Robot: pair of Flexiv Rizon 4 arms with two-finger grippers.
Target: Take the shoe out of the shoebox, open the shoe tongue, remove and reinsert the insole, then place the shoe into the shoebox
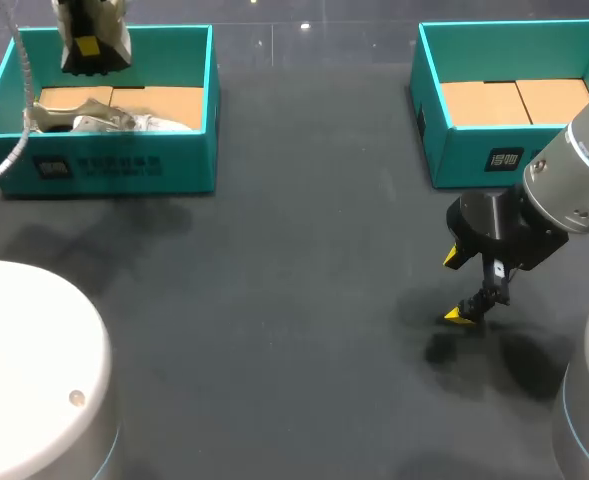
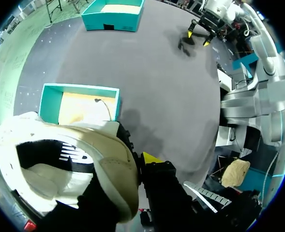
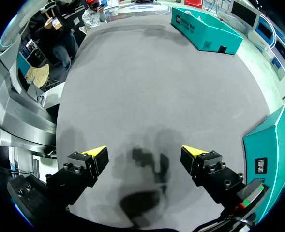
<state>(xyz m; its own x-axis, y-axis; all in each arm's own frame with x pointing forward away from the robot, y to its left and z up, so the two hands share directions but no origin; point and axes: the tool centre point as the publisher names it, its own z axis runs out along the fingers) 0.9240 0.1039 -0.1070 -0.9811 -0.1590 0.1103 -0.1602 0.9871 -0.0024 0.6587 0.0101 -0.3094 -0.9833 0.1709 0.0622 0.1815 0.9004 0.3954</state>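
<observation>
A cream and white shoe [image 2: 69, 164] with a black logo hangs in my left gripper [image 2: 138, 162], which is shut on its upper edge; only one yellow tip shows beside the shoe. Below it lies the open teal shoebox [image 2: 49, 99] with its cardboard floor. In the head view the shoe [image 1: 86, 122] is over the left shoebox [image 1: 114, 170], with my left gripper [image 1: 89, 45] above it. My right gripper [image 1: 458, 288] stands open low over the dark table, right of the middle. Nothing is between its fingers [image 3: 144, 154].
A second open teal shoebox [image 1: 494, 150] with a cardboard floor stands at the back right, close behind my right arm; it also shows far off in the left wrist view [image 2: 113, 19]. White rounded robot bases fill the near left [image 1: 24, 370] and near right corners.
</observation>
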